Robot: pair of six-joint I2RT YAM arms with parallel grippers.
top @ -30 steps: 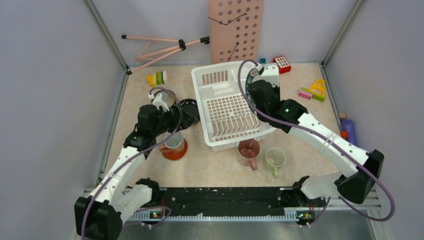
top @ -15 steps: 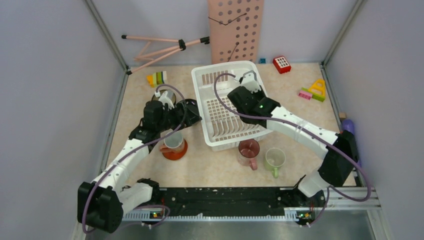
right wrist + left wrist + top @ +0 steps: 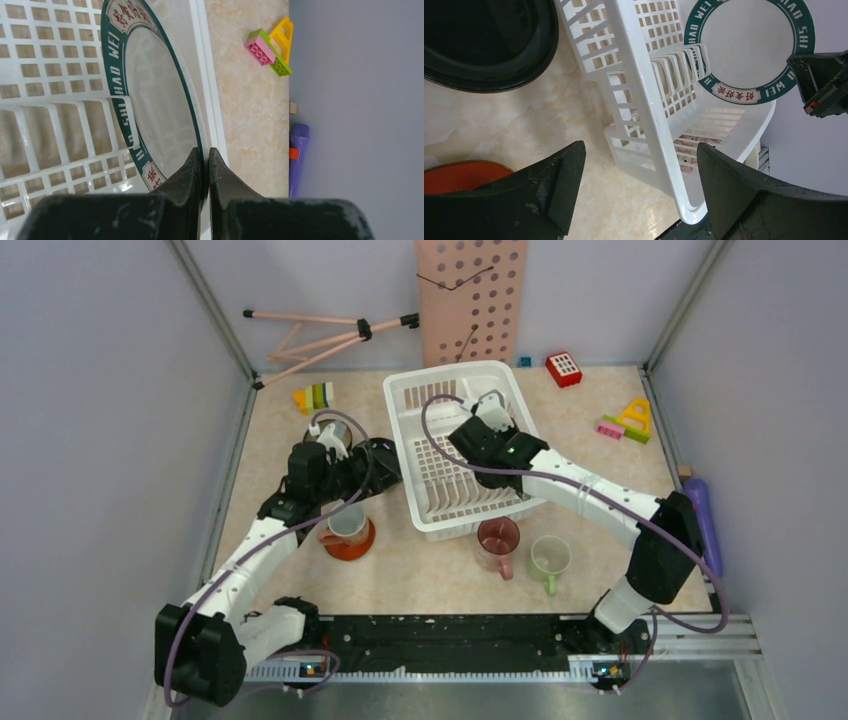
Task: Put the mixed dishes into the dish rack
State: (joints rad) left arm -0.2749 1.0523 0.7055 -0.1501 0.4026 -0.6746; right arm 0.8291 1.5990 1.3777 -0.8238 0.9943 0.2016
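R gripper [image 3: 205, 152] is clenched on the edge of the white plate w/ dark green lettered rim [image 3: 150, 95], holding it on edge over the far part of the dish rack [image 3: 450, 455], close by the rack's right wall; can't tell if it touches the floor. L gripper [image 3: 640, 147] hangs w/ jaws wide apart, nothing btwn them, just left of the rack, near the black plate [image 3: 484, 40] & orange-red saucer [image 3: 459, 175]. Pink mug [image 3: 497, 538] & pale green mug [image 3: 550, 558] stand on the table in front of the rack.
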